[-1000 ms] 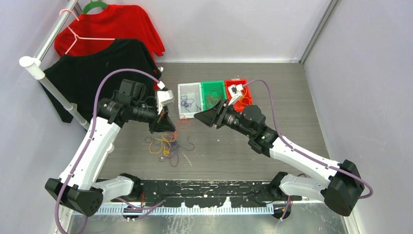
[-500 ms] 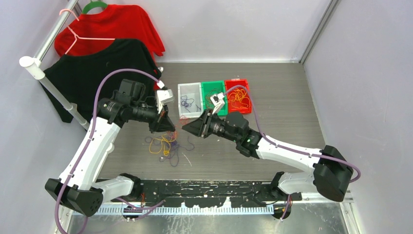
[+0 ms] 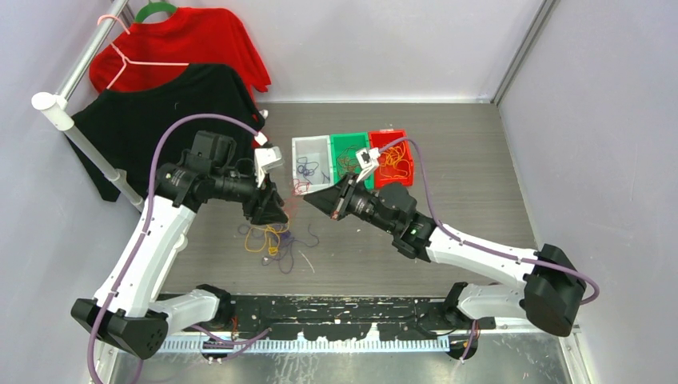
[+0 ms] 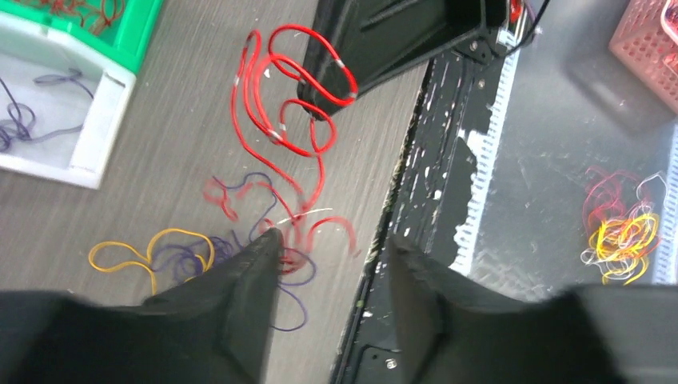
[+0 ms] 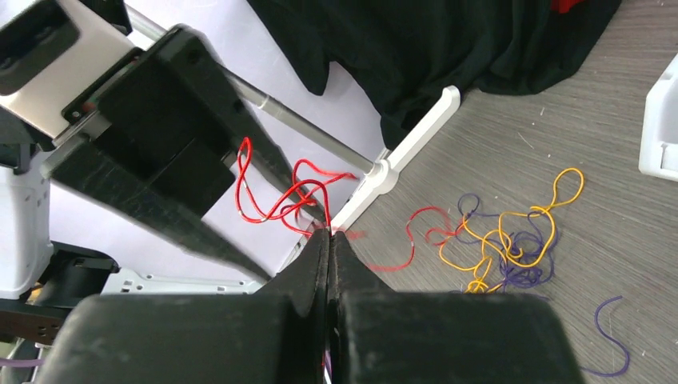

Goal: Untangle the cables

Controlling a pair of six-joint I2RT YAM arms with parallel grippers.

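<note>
One red cable [image 4: 274,134] hangs above your worktop [image 3: 464,184], pinched in the closed right fingers [image 5: 312,268]. Your left fingers [image 4: 244,280] stand apart just left of it. One tangle [image 3: 272,240] of yellow and purple cables lies below. Farther off sit three trays: white tray [image 3: 320,148], green tray [image 3: 348,142], red tray [image 3: 382,136].

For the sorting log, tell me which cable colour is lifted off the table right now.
The red cable. It hangs in loops from the shut right fingers, while the yellow cable and the purple cable lie on the table.
</note>
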